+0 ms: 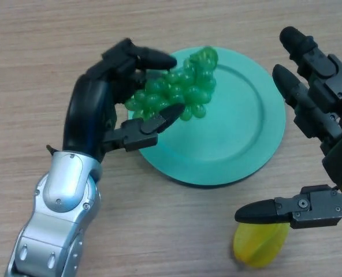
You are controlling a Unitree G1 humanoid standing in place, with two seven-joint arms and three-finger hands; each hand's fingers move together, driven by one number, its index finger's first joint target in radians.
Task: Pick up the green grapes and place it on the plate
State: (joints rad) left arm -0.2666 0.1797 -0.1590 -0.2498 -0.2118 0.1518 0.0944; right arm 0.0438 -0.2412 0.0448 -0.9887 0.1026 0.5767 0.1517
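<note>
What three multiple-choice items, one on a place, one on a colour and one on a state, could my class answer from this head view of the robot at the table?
1. Where are the green grapes?
A. Over the plate's left part, in the left hand
B. On the bare table beside the right hand
C. Under the yellow object

2. What colour is the plate?
A. Red
B. Green
C. White

3. How is the right hand?
A. Curled round the grapes
B. Open, holding nothing
C. Pressing on the plate

Answers: 1 A, the left hand closes round the bunch above the plate's left rim. 2 B, it is plainly green. 3 B, its fingers are straight, above the yellow object.
</note>
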